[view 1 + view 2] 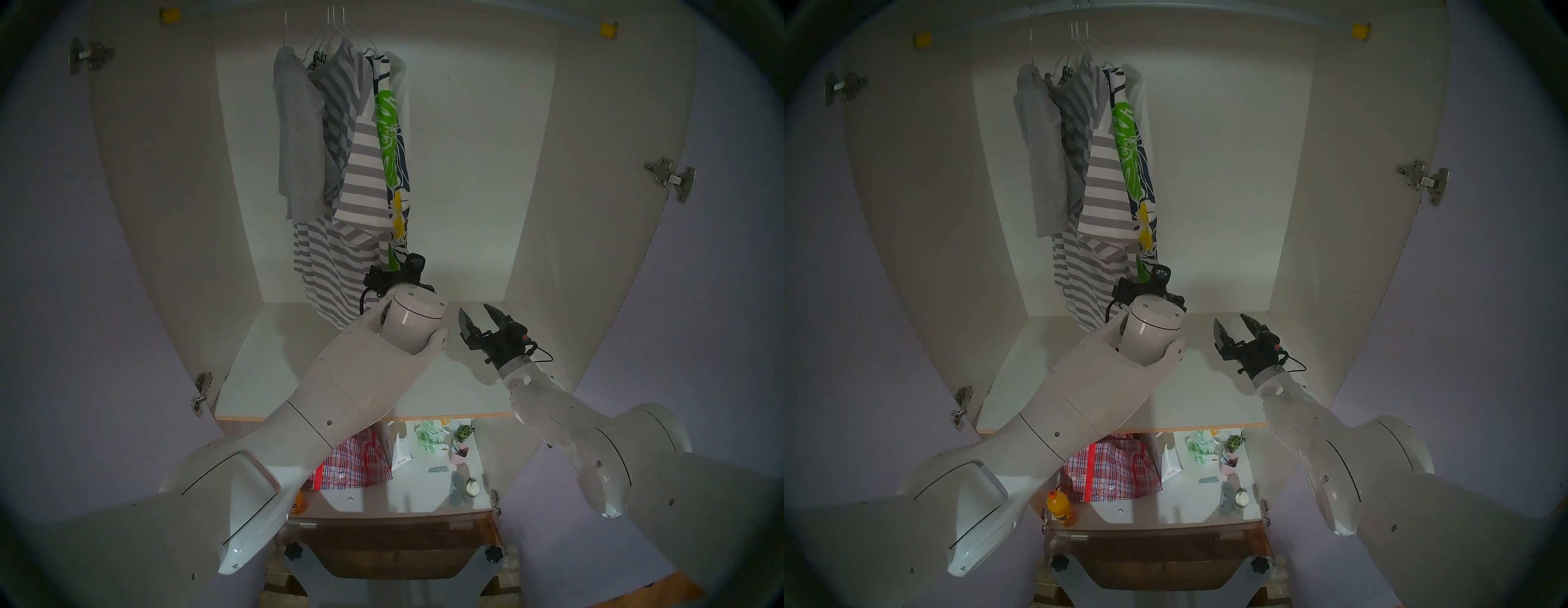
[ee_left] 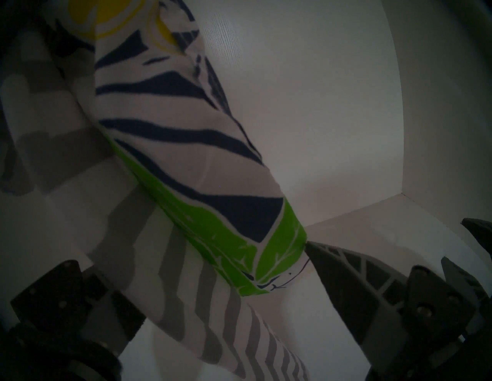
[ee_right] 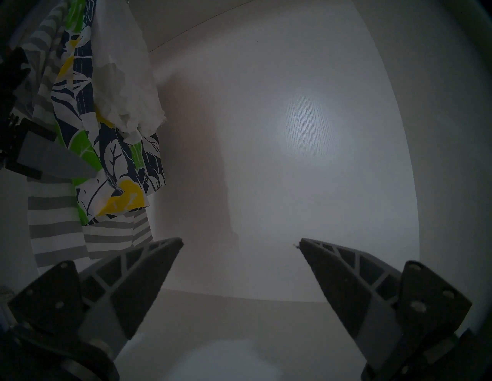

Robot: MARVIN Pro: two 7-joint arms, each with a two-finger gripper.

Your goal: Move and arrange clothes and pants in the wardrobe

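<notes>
Up close, floral shorts (image 2: 191, 149) hang between the wide-spread left gripper (image 2: 202, 268) fingers.

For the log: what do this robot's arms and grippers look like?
Both arms are glossy white rounded shells with thin dark seam lines and small screws. Each ends in a black wrist unit with a looping black cable. The right gripper and left gripper have dark grey pointed fingers with triangular lattice cut-outs.

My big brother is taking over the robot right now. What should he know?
Left gripper: open, its fingers either side of the striped T-shirt and floral shorts hems; no grip yet.
Right gripper: open, empty, above the shelf.
Done: four garments hang bunched at the rail's left, grey pair and white top included.
Left: probably spacing them out.
</notes>
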